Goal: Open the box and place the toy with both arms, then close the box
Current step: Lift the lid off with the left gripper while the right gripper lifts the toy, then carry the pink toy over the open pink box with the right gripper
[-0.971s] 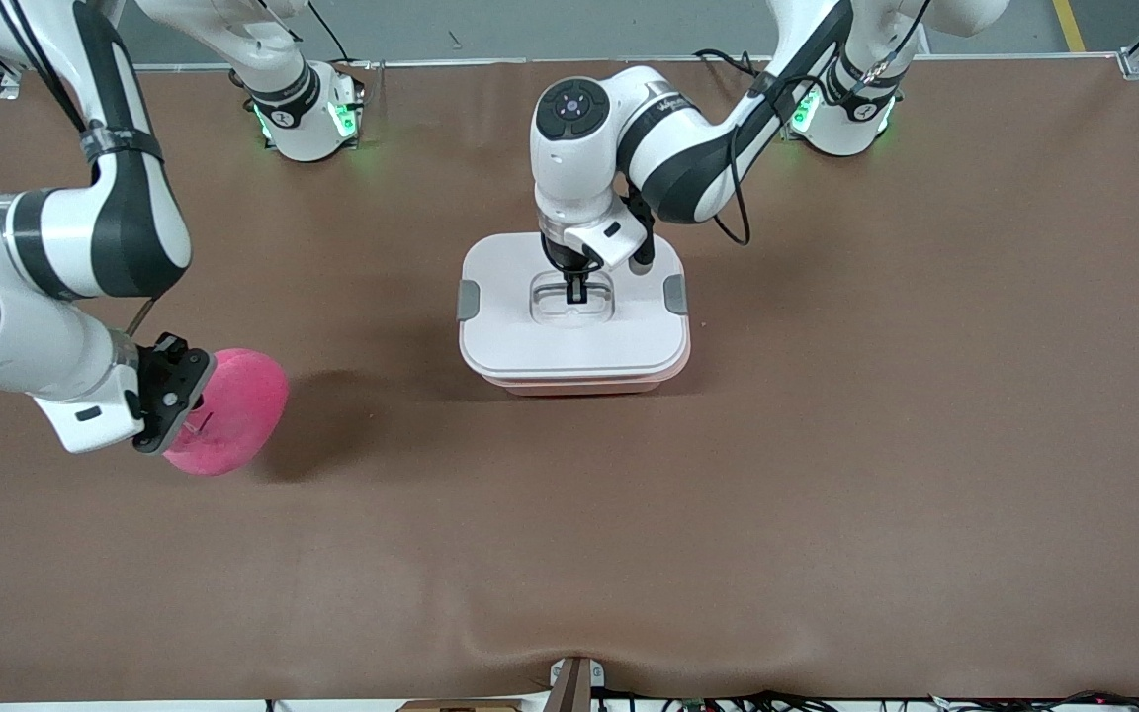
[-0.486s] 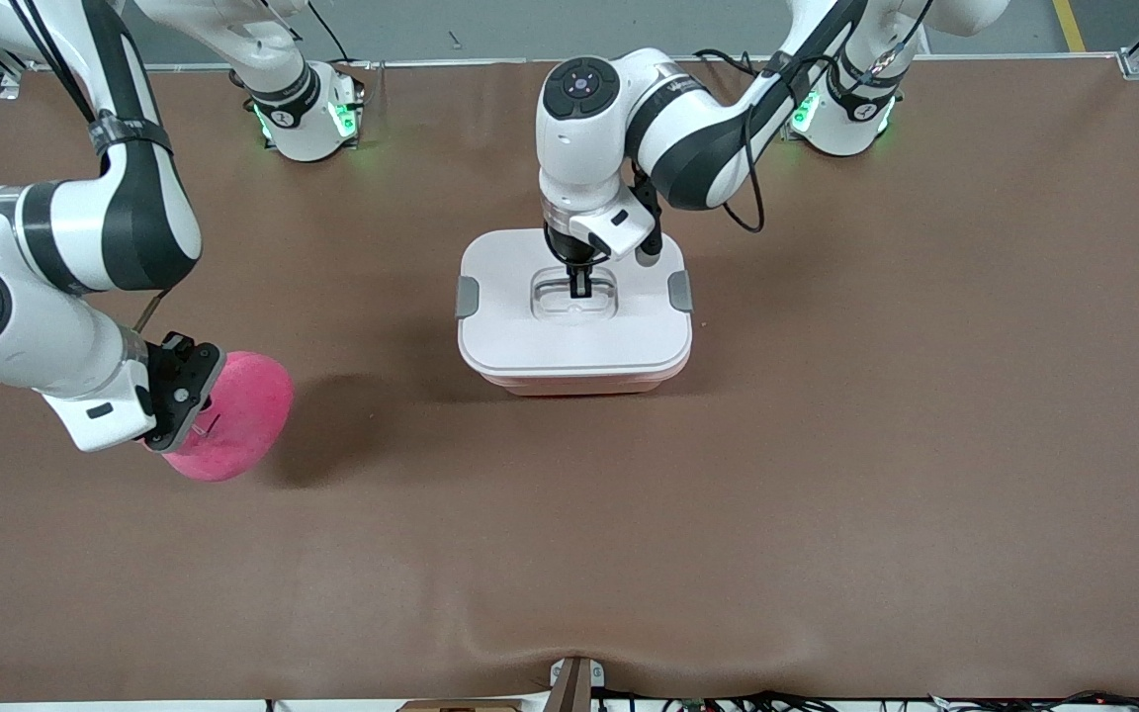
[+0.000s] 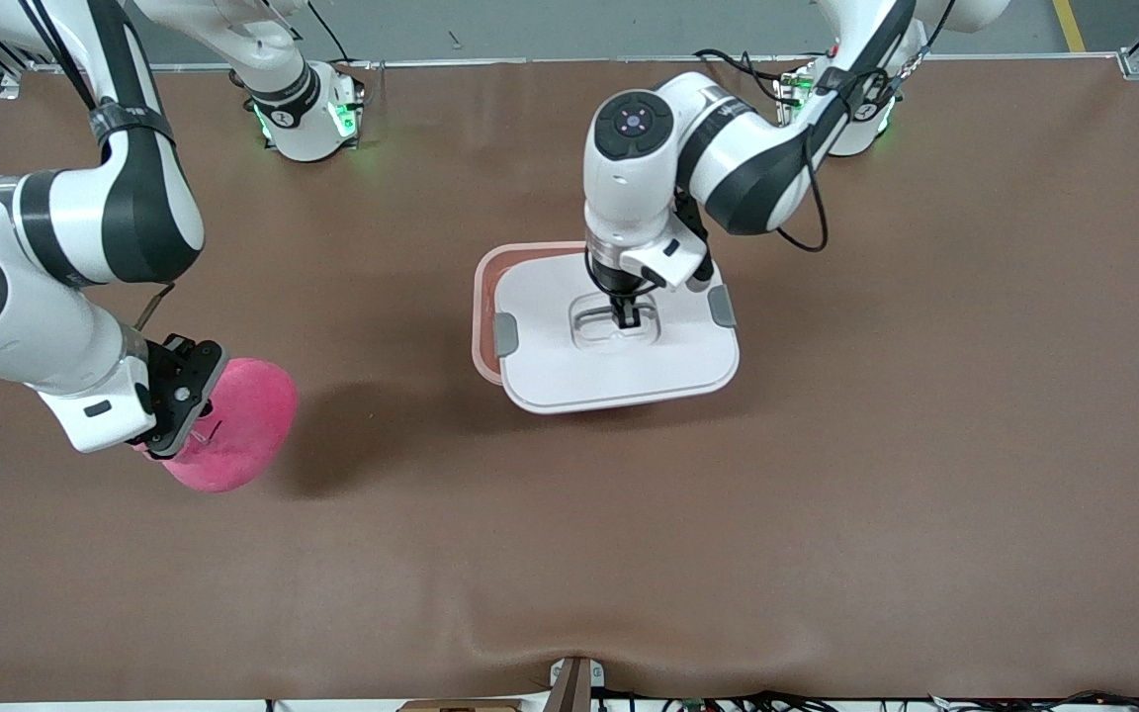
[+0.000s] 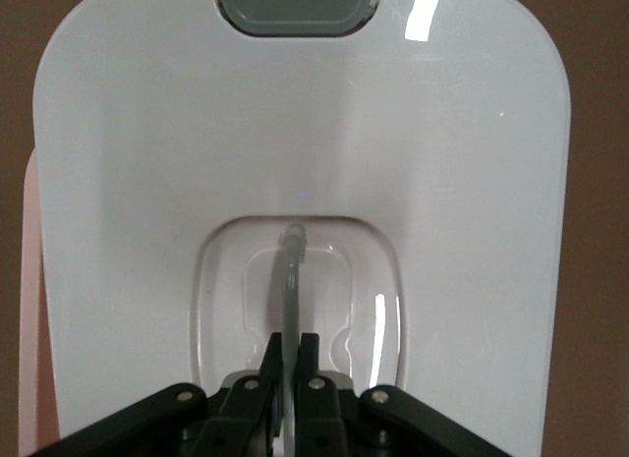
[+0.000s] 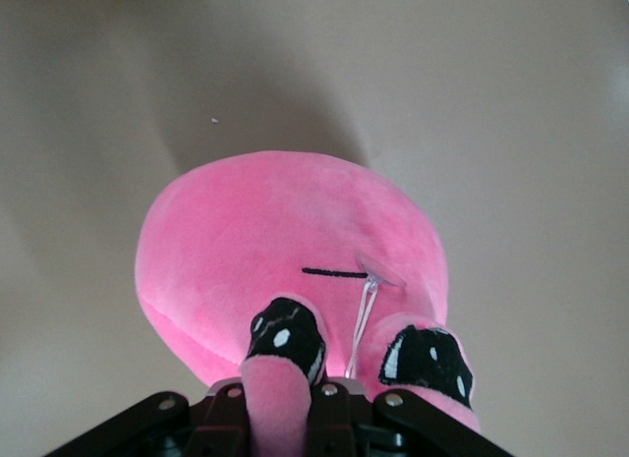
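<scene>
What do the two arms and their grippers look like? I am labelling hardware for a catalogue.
Both arms are glossy white with black joint bands and round dark end caps. The left gripper and right gripper are black with white wrist housings. Black cables run along both arms; the bases glow green.

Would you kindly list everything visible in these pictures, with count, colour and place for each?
box: one, translucent pink tub, mid-table, partly uncovered at the right arm's end.
lid: one, white with grey side clips, held over the box and shifted toward the left arm's end.
toy: one, bright pink plush, at the right arm's end of the table, nearer the front camera than the box.
table: one, covered in brown.
left gripper: one, black, shut on the lid's centre handle.
right gripper: one, black, shut on the toy's snout.
arms: two, white with black bands, bases along the table's top edge.
</scene>
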